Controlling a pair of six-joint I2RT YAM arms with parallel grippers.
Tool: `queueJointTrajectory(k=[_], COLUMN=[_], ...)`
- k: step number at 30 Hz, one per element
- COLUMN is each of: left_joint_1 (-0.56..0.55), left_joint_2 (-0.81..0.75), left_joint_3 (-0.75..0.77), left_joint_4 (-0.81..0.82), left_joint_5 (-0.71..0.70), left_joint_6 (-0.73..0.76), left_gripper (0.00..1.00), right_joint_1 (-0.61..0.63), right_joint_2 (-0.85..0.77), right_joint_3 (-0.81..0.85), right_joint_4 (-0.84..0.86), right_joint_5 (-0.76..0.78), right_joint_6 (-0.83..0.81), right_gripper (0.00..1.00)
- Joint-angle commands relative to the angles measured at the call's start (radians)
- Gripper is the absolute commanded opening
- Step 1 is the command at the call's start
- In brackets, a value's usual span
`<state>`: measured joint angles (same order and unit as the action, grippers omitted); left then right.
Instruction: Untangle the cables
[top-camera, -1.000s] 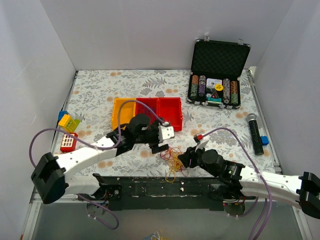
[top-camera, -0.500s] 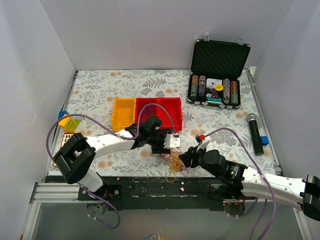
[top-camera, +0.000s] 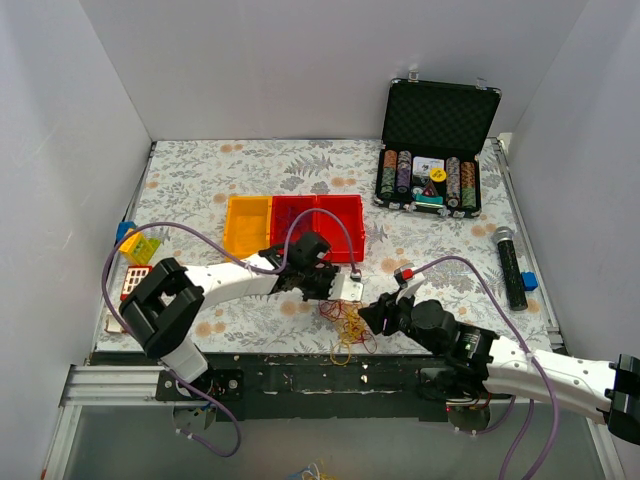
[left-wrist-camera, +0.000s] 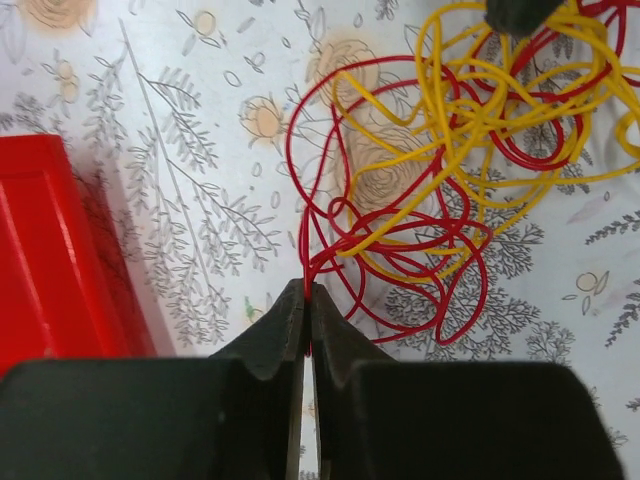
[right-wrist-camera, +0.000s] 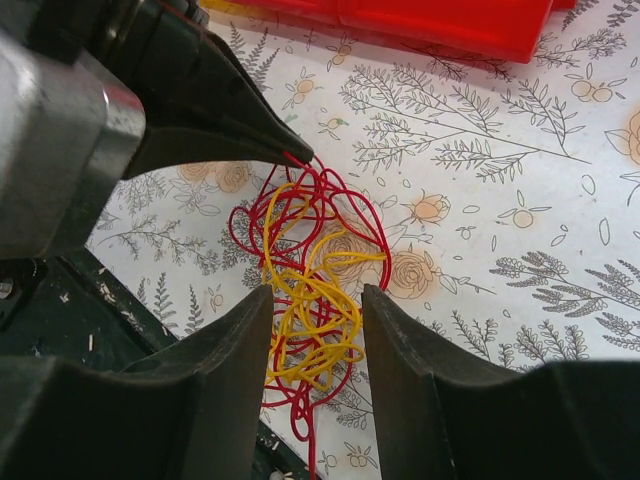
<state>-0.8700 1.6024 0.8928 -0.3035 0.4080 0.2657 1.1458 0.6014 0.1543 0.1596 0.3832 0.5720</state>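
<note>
Left end effector (left-wrist-camera: 307, 292) is clenched on a single red strand at the edge of the cables (left-wrist-camera: 450, 150), a red-and-yellow knot lying on the counter (top-camera: 200, 180) close to its near edge. Right end effector (right-wrist-camera: 315, 300) stands parted, its fingers straddling the yellow loops without visibly pinching them. To do this step well, the right one should probably close on the yellow bundle and anchor it. The left one can then draw the red strand off slowly and low, toward the red bin (left-wrist-camera: 50, 250). A hard tug would likely cinch the knot or drag the whole tangle. Farther back, the open case (top-camera: 440, 120) sits well apart.
</note>
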Motion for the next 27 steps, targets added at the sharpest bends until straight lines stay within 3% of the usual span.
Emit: queueJointTrajectory(k=[1, 6, 14, 21, 27], left_joint_1=[0.002, 0.002, -0.023, -0.032, -0.053], left_joint_2=[-0.033, -0.123, -0.3, -0.369, -0.38], left_joint_3=[0.066, 0.127, 0.187, 0.3, 0.377], left_joint_4=[0.003, -0.058, -0.207, -0.259, -0.302], left_joint_5=[0.0, 0.011, 0.054, 0.063, 0.094], left_joint_6=[-0.003, -0.072, -0.201, -0.312, -0.365], left_gripper=[0.0, 0.0, 0.0, 0.0, 0.0], right_joint_1=[0.002, 0.002, 0.002, 0.002, 0.003], right_joint_2=[-0.002, 0.012, 0.034, 0.084, 0.222], right_joint_3=[0.025, 0.048, 0.186, 0.194, 0.224], right_joint_4=[0.012, 0.015, -0.006, 0.154, 0.293], right_joint_5=[0.008, 0.006, 0.063, 0.005, -0.02], right_joint_6=[-0.006, -0.029, -0.188, -0.256, -0.307], right_gripper=[0.49, 0.51, 0.73, 0.84, 0.86])
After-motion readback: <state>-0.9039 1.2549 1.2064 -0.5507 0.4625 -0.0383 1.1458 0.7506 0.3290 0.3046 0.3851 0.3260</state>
